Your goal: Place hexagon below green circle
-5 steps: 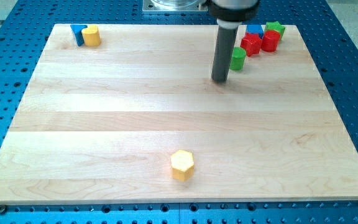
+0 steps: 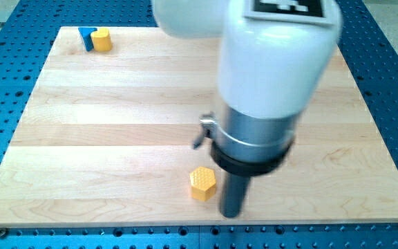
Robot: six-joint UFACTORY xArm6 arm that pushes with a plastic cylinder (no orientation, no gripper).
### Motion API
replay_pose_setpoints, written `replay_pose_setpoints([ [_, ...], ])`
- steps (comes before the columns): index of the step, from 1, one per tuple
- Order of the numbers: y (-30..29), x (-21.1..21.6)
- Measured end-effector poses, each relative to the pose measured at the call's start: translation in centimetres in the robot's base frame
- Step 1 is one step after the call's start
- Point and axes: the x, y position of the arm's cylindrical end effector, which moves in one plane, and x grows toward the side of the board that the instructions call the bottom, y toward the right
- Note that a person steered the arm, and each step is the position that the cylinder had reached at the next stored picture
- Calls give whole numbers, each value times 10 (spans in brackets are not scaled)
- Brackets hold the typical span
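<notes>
At the view's top left corner of the tabletop (image 2: 116, 104), a blue block (image 2: 86, 37) of unclear shape and a yellow cylinder (image 2: 102, 40) are sitting touching each other, well apart from everything else.

Moving rightward along the view's bottom, the yellow hexagon (image 2: 203, 182) is resting flat on the wood near the lower edge. It is looking like a small, rigid, light piece with smooth sides, so I am judging that it will be sliding easily on the board and will not be deforming or breaking under a push. Because it is short and faceted, a push off its centre will probably be making it spin or slip aside; the best place to bear on it is the middle of a flat face, on the side away from where it has to go.

Just to the view's right of the hexagon, my tip (image 2: 232, 213) is standing on the board, close beside the block and slightly lower in the view; whether it is touching the block I cannot tell. There are no jaws on this arm, so nothing is being opened, closed or held; the rod can only be pushing.

The arm's big white and grey body is filling the upper right of the view, and the green circle is not showing.
</notes>
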Motion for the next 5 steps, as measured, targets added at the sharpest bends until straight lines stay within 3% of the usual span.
replay_pose_setpoints([
  [1,-48,-68],
  [2,-20,-37],
  [3,-126,-37],
  [4,-78,-114],
  [5,-16,-148],
])
